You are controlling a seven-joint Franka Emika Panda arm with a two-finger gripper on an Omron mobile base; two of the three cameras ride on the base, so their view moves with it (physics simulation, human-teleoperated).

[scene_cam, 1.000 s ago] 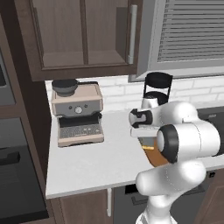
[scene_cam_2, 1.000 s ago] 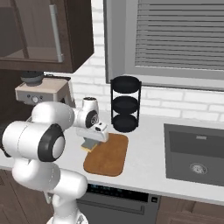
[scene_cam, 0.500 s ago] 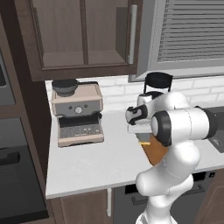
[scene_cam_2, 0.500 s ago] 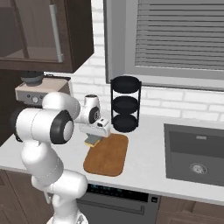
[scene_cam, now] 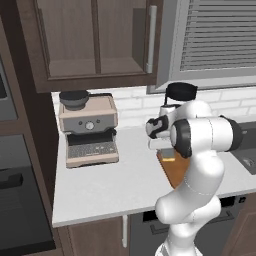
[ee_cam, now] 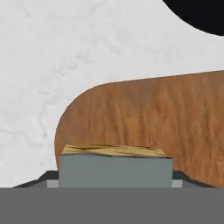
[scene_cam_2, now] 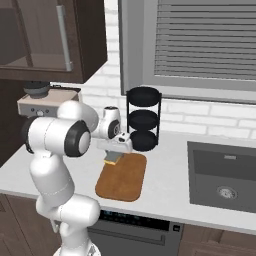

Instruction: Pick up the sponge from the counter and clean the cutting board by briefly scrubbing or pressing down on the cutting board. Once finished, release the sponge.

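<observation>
Since a second ago the arm has swung the sponge [scene_cam_2: 113, 158] in over the cutting board [scene_cam_2: 122, 178], near its far corner. Gripper [scene_cam_2: 114, 152] clamps the sponge (grey face toward the hand camera); the board lies directly below on the counter [scene_cam_2: 165, 185], so the press is straight down.

Sponge [scene_cam: 168, 154]: yellow edge showing just below the hand, over the board's far-left corner.
Board [scene_cam: 176, 171]: mostly behind the arm.
Coffee machine [scene_cam: 90, 131]: well left of the fingers.
</observation>
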